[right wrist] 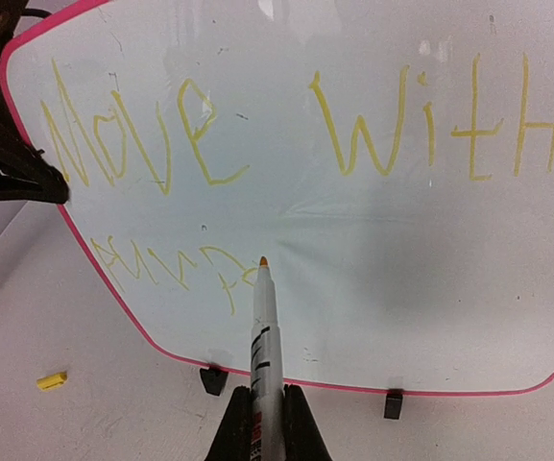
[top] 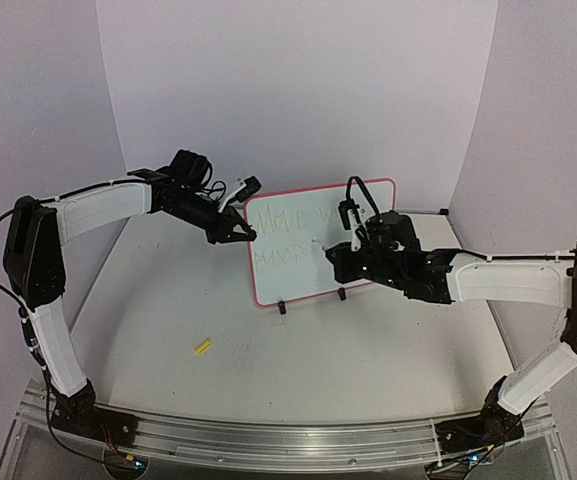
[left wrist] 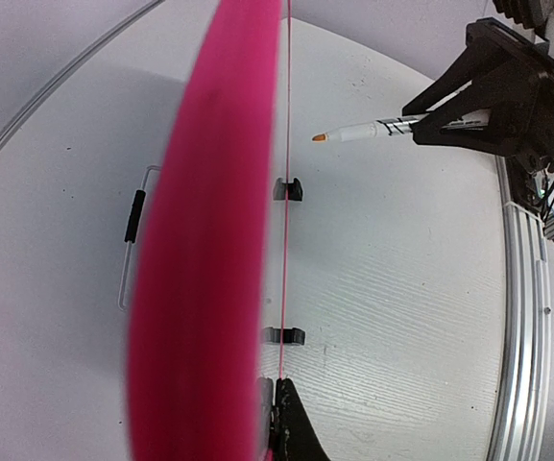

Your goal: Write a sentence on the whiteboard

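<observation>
The whiteboard (top: 308,275), with its pink-red frame, stands upright on two black feet in mid-table. My left gripper (top: 245,236) is shut on its left edge; in the left wrist view the fingers (left wrist: 296,423) pinch the board's rim (left wrist: 287,144) edge-on. The sentence (right wrist: 200,125) reads "Move with" in yellow, with a shorter second line (right wrist: 171,264) below it. My right gripper (right wrist: 265,396) is shut on a white marker (right wrist: 265,336). The marker's orange tip (right wrist: 262,260) points at the end of the second line. From the side, the tip (left wrist: 320,138) shows a short gap to the board.
A small yellow cap (top: 202,347) lies on the table in front left of the board. The board's feet (top: 281,308) rest on the white tabletop. A thin wire bar (left wrist: 134,213) lies behind the board. White walls enclose the back and sides; a metal rail (top: 268,440) runs along the near edge.
</observation>
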Available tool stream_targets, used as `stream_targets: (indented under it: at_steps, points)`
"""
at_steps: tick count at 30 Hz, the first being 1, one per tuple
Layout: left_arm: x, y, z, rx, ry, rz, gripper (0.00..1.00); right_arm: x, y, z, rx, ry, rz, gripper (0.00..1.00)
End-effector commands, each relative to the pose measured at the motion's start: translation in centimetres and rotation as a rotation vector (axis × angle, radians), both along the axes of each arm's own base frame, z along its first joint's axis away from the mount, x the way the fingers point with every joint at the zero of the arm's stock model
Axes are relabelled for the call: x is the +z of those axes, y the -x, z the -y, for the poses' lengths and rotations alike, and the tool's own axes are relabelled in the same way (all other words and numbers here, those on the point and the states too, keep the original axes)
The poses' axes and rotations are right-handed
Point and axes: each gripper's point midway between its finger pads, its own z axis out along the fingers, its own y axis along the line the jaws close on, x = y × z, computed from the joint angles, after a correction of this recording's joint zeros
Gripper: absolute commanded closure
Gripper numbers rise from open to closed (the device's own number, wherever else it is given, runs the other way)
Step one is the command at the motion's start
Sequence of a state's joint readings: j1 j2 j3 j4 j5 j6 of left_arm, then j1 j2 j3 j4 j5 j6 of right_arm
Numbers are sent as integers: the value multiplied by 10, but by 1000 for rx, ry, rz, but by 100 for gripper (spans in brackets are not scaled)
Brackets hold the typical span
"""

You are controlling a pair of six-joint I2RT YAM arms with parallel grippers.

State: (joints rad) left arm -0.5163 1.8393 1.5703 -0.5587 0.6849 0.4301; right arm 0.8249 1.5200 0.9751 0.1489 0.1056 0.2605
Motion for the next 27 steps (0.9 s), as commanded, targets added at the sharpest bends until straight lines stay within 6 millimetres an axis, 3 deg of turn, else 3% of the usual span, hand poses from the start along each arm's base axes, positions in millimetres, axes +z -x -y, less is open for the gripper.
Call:
stream_targets:
  at_steps: [1, 20, 27]
  points:
    - [-22, -7, -14, 31, -118, 54, 100, 5, -8, 7, -51, -5, 26, 100]
    - [-22, -7, -15, 32, -118, 55, 100, 10, -22, -3, -58, 16, 53, 100]
    - [-21, -7, -15, 31, -118, 56, 100, 0, -21, -9, -29, 23, 25, 100]
